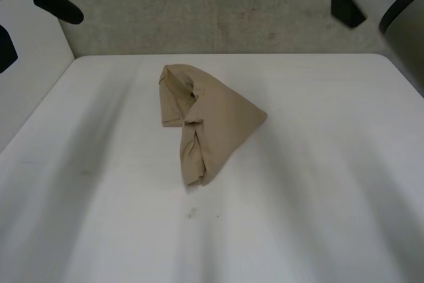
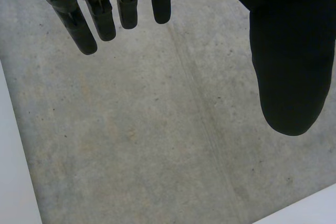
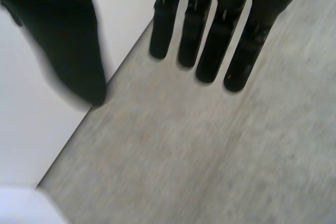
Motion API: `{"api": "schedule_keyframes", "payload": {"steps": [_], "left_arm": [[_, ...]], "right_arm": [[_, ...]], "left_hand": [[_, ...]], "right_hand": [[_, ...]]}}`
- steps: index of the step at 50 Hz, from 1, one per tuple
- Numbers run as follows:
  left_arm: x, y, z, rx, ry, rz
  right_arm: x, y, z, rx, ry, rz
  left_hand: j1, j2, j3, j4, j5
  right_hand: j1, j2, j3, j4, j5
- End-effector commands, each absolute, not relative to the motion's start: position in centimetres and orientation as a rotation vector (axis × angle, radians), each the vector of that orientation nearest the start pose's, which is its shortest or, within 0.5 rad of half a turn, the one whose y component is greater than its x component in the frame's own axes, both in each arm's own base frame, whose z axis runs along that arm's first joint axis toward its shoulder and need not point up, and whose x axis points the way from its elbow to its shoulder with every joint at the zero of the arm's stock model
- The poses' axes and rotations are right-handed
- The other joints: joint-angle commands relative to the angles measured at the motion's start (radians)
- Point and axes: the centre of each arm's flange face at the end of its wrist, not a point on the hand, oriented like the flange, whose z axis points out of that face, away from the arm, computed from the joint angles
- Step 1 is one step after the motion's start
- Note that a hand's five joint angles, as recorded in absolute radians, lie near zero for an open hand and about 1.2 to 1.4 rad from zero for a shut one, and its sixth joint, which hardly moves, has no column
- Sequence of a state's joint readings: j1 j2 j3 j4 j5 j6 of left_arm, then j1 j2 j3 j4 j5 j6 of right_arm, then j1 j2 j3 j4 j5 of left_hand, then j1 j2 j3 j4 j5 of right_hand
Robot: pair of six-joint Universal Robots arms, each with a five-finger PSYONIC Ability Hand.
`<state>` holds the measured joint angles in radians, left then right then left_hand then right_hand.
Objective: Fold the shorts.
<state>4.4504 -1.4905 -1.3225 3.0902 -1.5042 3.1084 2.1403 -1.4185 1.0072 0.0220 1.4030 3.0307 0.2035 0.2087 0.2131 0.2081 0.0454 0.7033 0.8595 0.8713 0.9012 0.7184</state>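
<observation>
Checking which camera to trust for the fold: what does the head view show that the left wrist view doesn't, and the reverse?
Head view: the tan shorts bunched in a heap on the white table, untouched. Left wrist view: the left hand with straight fingers, thumb apart, holding nothing. Both: the grey concrete wall.

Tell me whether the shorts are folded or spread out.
Neither, just crumpled: the shorts lie on the table as a compact, rough triangle with overlapping layers and creases, not spread flat.
</observation>
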Motion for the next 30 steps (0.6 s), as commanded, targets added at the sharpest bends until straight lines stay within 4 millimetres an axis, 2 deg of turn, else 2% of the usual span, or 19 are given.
{"api": "schedule_keyframes", "payload": {"steps": [1, 2, 5, 6, 7, 10, 11, 14, 15, 19, 26, 30], "left_arm": [[-21.3, -25.2, 39.5, 0.363, 2.078, -2.689], [-21.4, -25.3, 39.3, 0.369, 2.081, -2.69], [-22.0, -26.3, 37.2, 0.394, 2.146, -2.635], [-22.3, -26.7, 36.4, 0.404, 2.172, -2.613], [-22.9, -27.2, 35.0, 0.432, 2.215, -2.575], [-24.3, -27.6, 32.9, 0.503, 2.279, -2.517], [-25.3, -27.8, 31.1, 0.555, 2.335, -2.461], [-26.8, -27.9, 28.6, 0.642, 2.407, -2.369], [-28.0, -27.7, 27.1, 0.702, 2.449, -2.314], [-29.7, -27.4, 23.8, 0.781, 2.569, -2.17], [-29.9, -27.8, 20.0, 0.65, 2.81, -1.926], [-29.9, -28.0, 18.7, 0.529, 2.928, -1.856]], "right_arm": [[32.7, -23.8, 34.7, -0.841, 1.707, -1.988], [32.8, -24.1, 32.7, -0.874, 1.781, -1.939], [32.4, -24.4, 30.1, -0.917, 1.883, -1.886], [32.1, -24.4, 28.3, -0.948, 1.938, -1.846], [31.9, -24.3, 27.5, -0.96, 1.963, -1.825], [31.1, -24.2, 24.9, -1.002, 2.03, -1.765], [30.8, -24.4, 24.4, -1.004, 2.045, -1.759], [29.0, -25.3, 22.7, -0.967, 2.103, -1.762], [28.6, -25.4, 22.2, -0.961, 2.116, -1.757], [27.3, -25.5, 20.6, -0.938, 2.143, -1.752], [24.9, -26.3, 18.0, -0.877, 2.186, -1.774], [24.6, -26.4, 17.6, -0.865, 2.187, -1.786]], "left_hand": [[-0.022, -0.028, -0.032, -0.027, -0.039], [-0.019, -0.025, -0.029, -0.024, -0.036], [-0.005, -0.01, -0.014, -0.009, -0.021], [0.001, -0.004, -0.008, -0.003, -0.015], [0.013, 0.008, 0.003, 0.008, -0.004], [0.028, 0.022, 0.018, 0.023, 0.011], [0.086, 0.081, 0.076, 0.081, 0.069], [0.183, 0.178, 0.173, 0.178, 0.167], [0.25, 0.245, 0.24, 0.246, 0.234], [0.315, 0.31, 0.306, 0.311, 0.299], [0.242, 0.237, 0.233, 0.238, 0.226], [0.195, 0.19, 0.186, 0.191, 0.179]], "right_hand": [[-0.392, -0.548, -0.56, -0.59, -0.581], [-0.442, -0.598, -0.61, -0.64, -0.631], [-0.486, -0.642, -0.654, -0.684, -0.676], [-0.509, -0.666, -0.677, -0.707, -0.699], [-0.51, -0.666, -0.678, -0.708, -0.699], [-0.51, -0.666, -0.678, -0.708, -0.699], [-0.513, -0.669, -0.681, -0.711, -0.702], [-0.51, -0.666, -0.678, -0.708, -0.699], [-0.51, -0.666, -0.678, -0.708, -0.699], [-0.51, -0.666, -0.678, -0.708, -0.699], [-0.507, -0.663, -0.675, -0.705, -0.696], [-0.507, -0.663, -0.675, -0.705, -0.696]]}}
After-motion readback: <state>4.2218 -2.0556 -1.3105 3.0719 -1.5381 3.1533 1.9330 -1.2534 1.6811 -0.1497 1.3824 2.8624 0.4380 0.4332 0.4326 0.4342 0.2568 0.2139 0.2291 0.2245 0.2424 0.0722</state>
